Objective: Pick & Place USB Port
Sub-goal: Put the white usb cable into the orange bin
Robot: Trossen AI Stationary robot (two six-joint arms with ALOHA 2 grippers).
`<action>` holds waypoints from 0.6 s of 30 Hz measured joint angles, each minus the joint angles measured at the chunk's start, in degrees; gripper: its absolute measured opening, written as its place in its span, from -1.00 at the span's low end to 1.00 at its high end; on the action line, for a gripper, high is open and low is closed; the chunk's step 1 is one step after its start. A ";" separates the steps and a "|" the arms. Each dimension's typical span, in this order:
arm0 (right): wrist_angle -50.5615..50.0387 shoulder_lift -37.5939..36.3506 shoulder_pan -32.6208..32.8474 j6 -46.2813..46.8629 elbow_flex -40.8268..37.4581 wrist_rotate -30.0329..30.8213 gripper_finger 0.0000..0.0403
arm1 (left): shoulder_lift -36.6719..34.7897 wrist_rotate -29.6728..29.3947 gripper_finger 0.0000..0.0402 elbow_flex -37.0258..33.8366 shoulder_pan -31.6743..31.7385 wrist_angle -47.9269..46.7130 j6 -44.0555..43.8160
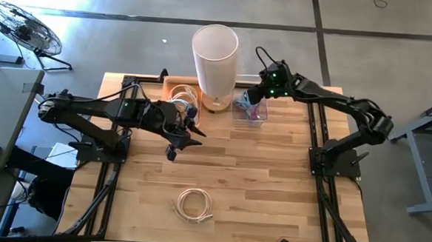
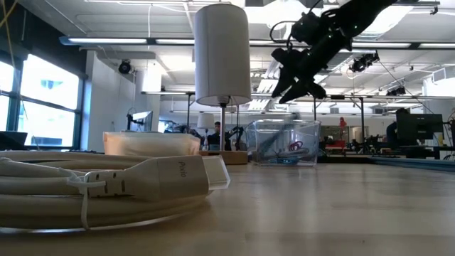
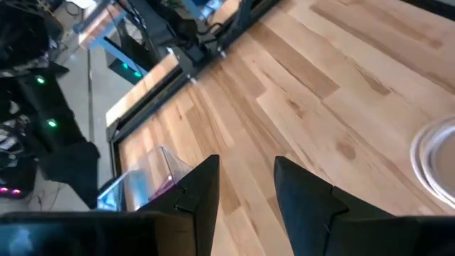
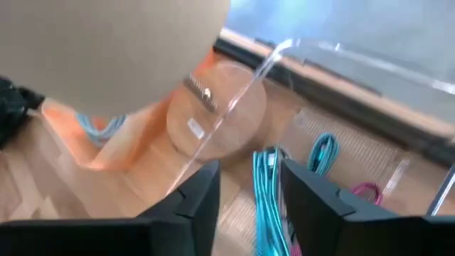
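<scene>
The right gripper (image 1: 256, 99) hangs spread and empty over the clear bin (image 1: 261, 119) at 1 o'clock, with teal cables (image 4: 268, 186) inside. The left gripper (image 1: 176, 137), spread and empty, waits at center. The white cable (image 1: 194, 205) lies at 6 o'clock. A careless descent could snag the bin wall or bump the lamp (image 1: 215, 58).
</scene>
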 joint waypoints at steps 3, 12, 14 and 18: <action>1.06 -0.49 -0.01 0.38 0.00 1.40 -0.15 | 0.02 -0.23 -0.35 0.00 0.00 -1.33 -0.09; 1.54 -4.22 0.06 -0.83 0.00 -1.82 0.03 | 0.04 -2.79 -0.35 0.00 0.00 -7.87 0.01; 1.69 -5.84 0.15 -1.67 0.00 -4.39 0.03 | 0.04 -2.74 -0.35 0.00 -0.02 -9.43 -0.01; 1.74 -10.33 1.74 -3.78 0.00 -9.28 0.04 | 0.04 0.68 -0.35 0.00 -0.02 -13.98 -0.24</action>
